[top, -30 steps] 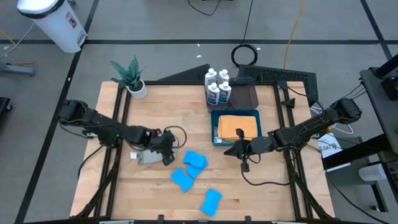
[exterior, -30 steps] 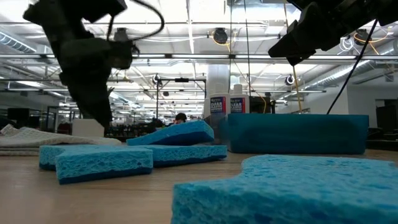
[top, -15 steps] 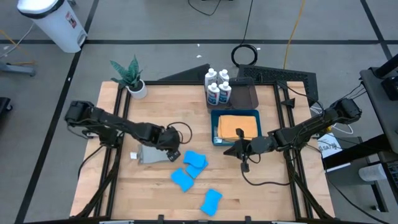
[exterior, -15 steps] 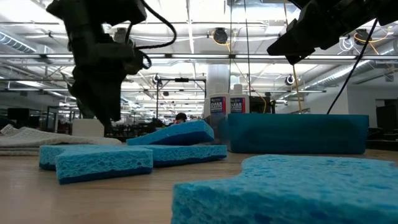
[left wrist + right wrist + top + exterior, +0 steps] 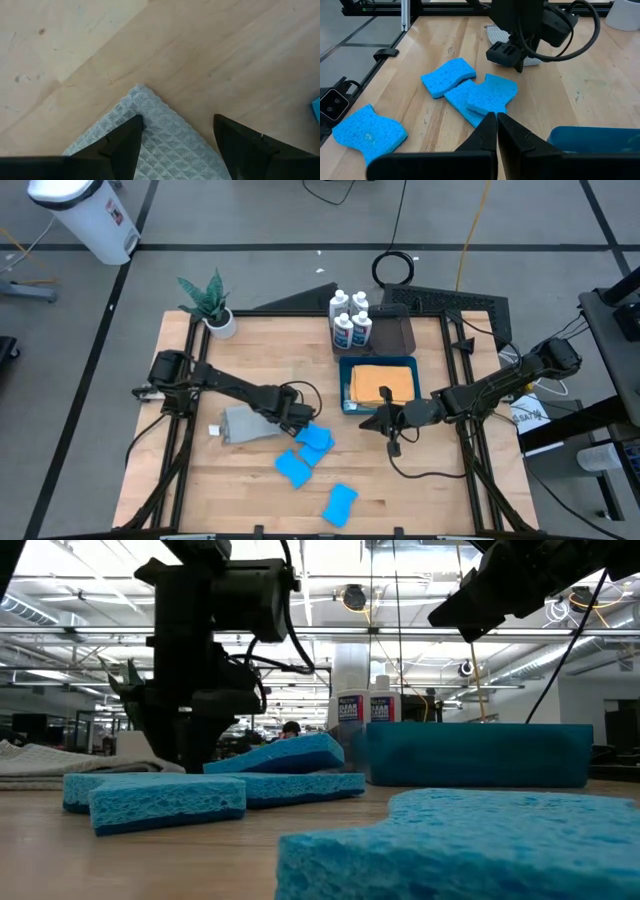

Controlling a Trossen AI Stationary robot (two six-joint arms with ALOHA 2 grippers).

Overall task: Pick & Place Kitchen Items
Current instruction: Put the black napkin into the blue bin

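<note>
A grey waffle cloth (image 5: 238, 423) lies flat on the table left of centre. My left gripper (image 5: 291, 420) is open and low over the cloth's right corner (image 5: 142, 95). One finger (image 5: 125, 145) is above the cloth and the other (image 5: 240, 145) is above bare wood. Several blue sponges (image 5: 315, 437) lie just right of it, two of them overlapping. My right gripper (image 5: 385, 423) is shut and empty, above the table beside the blue bin (image 5: 345, 385). The bin holds an orange cloth (image 5: 382, 383). White bottles (image 5: 350, 320) stand behind the bin. My left gripper points down over the grey cloth's corner (image 5: 142, 95) with its fingers spread apart. I cannot tell whether either finger touches the cloth. The cloth lies flat on the table.
A dark tray (image 5: 395, 330) sits at the back right beside the bottles. A potted plant (image 5: 210, 305) stands at the far left corner. One sponge (image 5: 340, 503) lies near the front edge and another (image 5: 293, 468) between it and the overlapping two.
My left gripper has gone toward the table's right edge, across the grey cloth, and now stands over the cloth's right corner next to the sponges. The cloth and the sponges have stayed where they were.
</note>
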